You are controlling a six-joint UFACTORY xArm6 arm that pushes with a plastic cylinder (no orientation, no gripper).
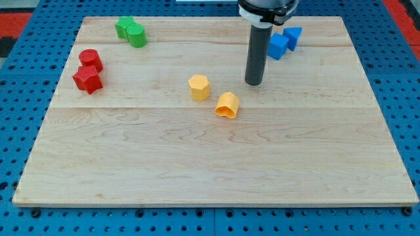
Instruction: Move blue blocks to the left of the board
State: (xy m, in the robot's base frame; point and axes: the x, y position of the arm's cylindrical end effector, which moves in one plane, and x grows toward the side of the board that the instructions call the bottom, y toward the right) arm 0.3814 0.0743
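Blue blocks: two, touching, near the board's top-right corner; a blue cube-like block [278, 46] and a blue triangular block [293, 36] just behind it toward the view's right.
My tip: my tip [254, 83] rests on the wood, below and to the view's left of the blue pair, apart from them. It is a bare rod with nothing to open or close, and it holds nothing.
Step in hand: judged, getting behind the blue pair. The tip now stands on the wrong side; it should circle to their right edge, then push leftward.
Care: a straight leftward path along the top edge would meet the green blocks [131, 31]; the yellow blocks [199, 87] lie lower and the red blocks [88, 71] sit by the left edge.
Surface: pale wooden board [210, 164], smooth planks.
Room: blue perforated bench [407, 98] around the board.
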